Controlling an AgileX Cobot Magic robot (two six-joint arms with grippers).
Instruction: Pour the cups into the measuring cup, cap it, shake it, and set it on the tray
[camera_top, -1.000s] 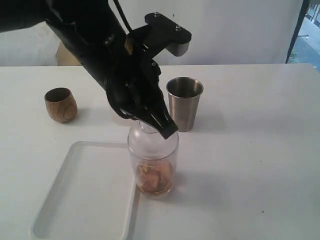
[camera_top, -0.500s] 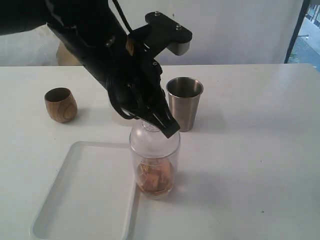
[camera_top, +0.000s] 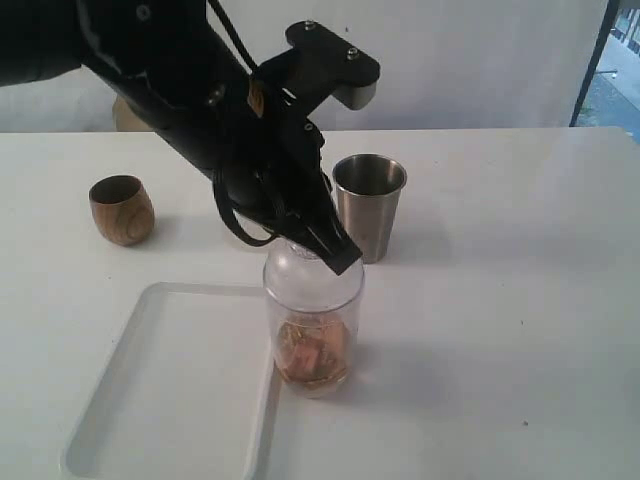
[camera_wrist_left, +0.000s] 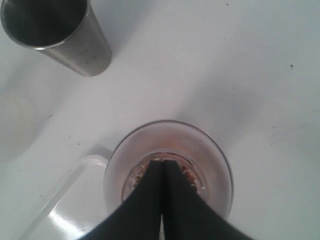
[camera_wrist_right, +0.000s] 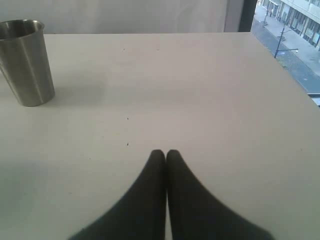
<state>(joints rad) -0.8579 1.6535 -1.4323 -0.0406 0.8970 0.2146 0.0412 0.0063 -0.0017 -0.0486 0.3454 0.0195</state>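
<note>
White table (camera_top: 500, 300); the measuring cup (camera_top: 312, 340) looks light, slick plastic, best taken round its straight wall; left gripper (camera_wrist_left: 161, 162) closed atop the lid (camera_top: 293, 275); right gripper (camera_wrist_right: 162, 152) closed, empty.

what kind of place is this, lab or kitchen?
Probably an upper-floor office or lab room: plain white table, blank white wall, window looking down on a street.

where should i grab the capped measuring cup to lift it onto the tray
Grip the straight clear wall of the measuring cup at mid-height, probably coming in level from its right in the exterior view. The domed lid is rounded and would likely slip, the tray sits close on its left, and the steel cup stands behind it.
</note>
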